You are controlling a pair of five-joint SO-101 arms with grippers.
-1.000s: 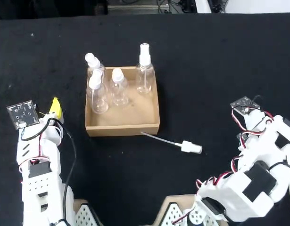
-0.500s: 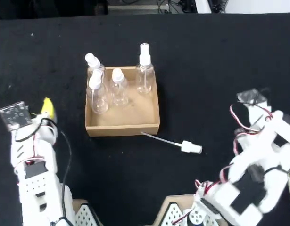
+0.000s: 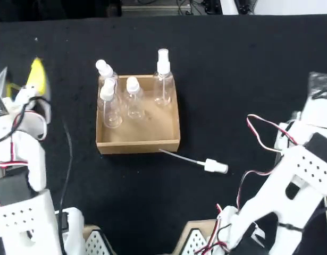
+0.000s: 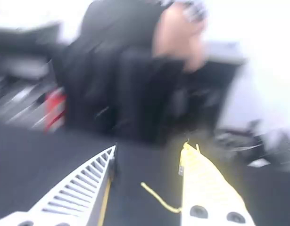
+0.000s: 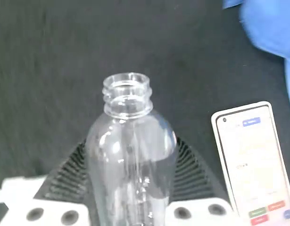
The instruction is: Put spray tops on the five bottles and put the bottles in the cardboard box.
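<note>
Tabletop (image 3: 232, 64): black cloth, matt, running to every edge of the high view but the far one. Beyond its far edge lie cables (image 3: 190, 6) and pale equipment.

Box (image 3: 137, 144): open, near the tabletop's middle. Four bottles (image 3: 134, 101) stand upright inside along its far side, each with a white spray top fitted.

Loose spray top (image 3: 214, 166): lying flat on the cloth just off the box's front right corner, its thin tube pointing at that corner.

Left gripper (image 4: 149, 148): at the tabletop's left edge, fingers spread, nothing between them. Behind it is a blurred room with a person in dark clothes (image 4: 130, 89) and a pale wall.

Right gripper (image 5: 130, 155): at the right edge, pinching the fifth bottle (image 5: 128, 117) by its body, neck open. A phone (image 5: 251, 165) lies on the cloth just beside it.
</note>
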